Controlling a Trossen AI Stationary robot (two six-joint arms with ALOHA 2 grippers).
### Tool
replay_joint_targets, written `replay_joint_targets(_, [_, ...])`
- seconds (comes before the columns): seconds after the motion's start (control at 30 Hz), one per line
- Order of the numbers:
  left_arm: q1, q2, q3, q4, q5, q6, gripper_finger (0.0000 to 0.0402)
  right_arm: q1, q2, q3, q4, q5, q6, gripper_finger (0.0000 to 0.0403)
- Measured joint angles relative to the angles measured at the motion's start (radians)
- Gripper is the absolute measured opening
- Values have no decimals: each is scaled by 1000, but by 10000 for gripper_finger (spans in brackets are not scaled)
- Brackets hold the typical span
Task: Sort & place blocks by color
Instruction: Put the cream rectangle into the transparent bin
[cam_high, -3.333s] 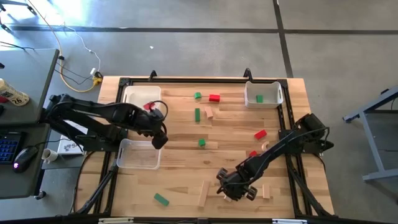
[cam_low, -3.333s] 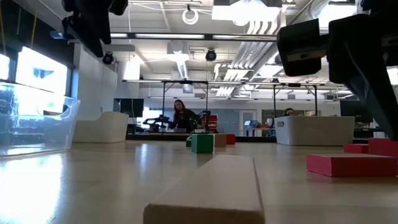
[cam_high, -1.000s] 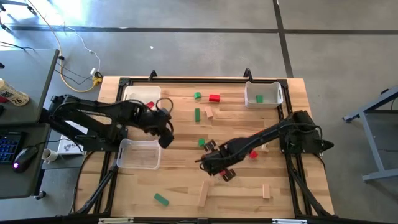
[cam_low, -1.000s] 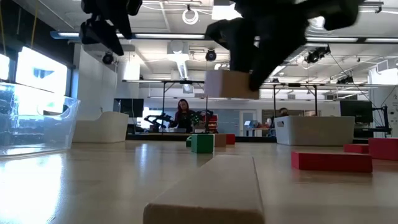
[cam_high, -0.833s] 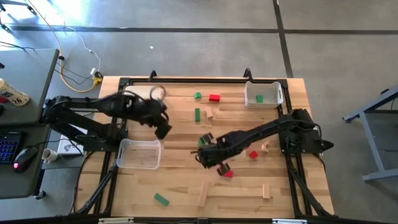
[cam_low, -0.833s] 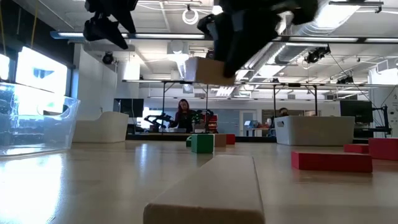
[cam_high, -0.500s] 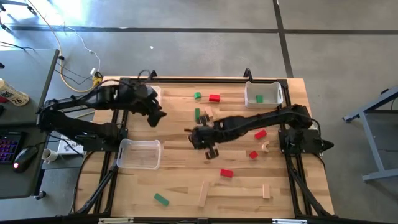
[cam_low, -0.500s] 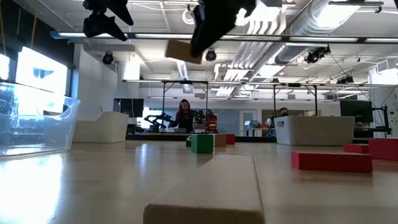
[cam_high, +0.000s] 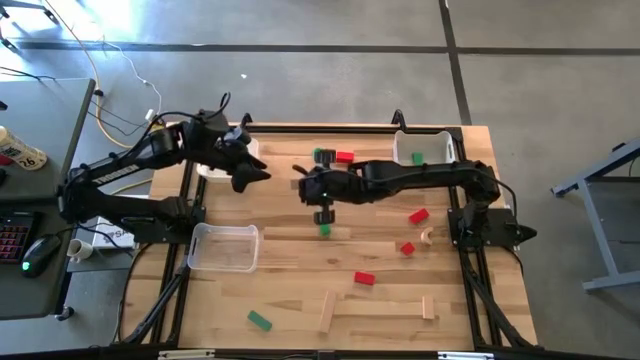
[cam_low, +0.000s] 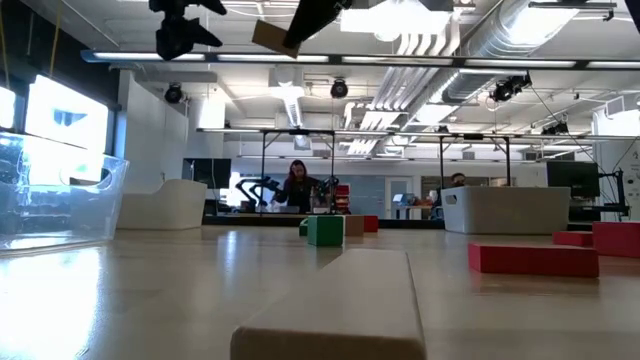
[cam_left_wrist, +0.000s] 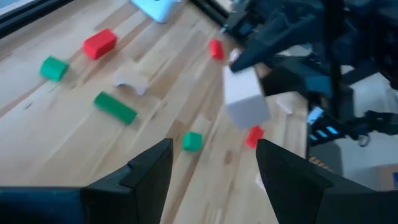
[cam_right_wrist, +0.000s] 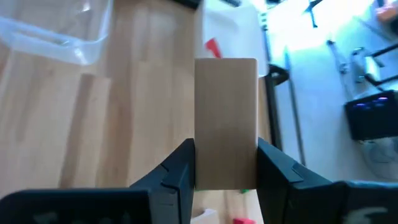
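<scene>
Plain-wood block (cam_right_wrist: 226, 121) clamped in right tool (cam_high: 318, 192) above table centre; left tool (cam_high: 247, 172) open, empty, near white bin (cam_high: 213, 168)

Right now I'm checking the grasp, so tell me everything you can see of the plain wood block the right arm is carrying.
The plain wood block is a short rectangular bar of light, unpainted wood with smooth faces and square edges. The right gripper is shut on it, one dark finger pressed against each long side, and most of its length sticks out past the fingertips. It is held in the air above the middle of the table, touching nothing but the gripper. The left wrist view also shows it as a pale block aloft.
</scene>
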Motion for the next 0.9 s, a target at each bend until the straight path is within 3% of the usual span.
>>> replay_joint_targets(0.37, [12, -1, 0, 110, 36, -63, 220, -5, 0, 0, 160, 109, -52, 103])
replay_joint_targets(0.9, [-13, 4, 0, 187, 16, -54, 225, -39, 0, 0, 227, 116, -44, 103])
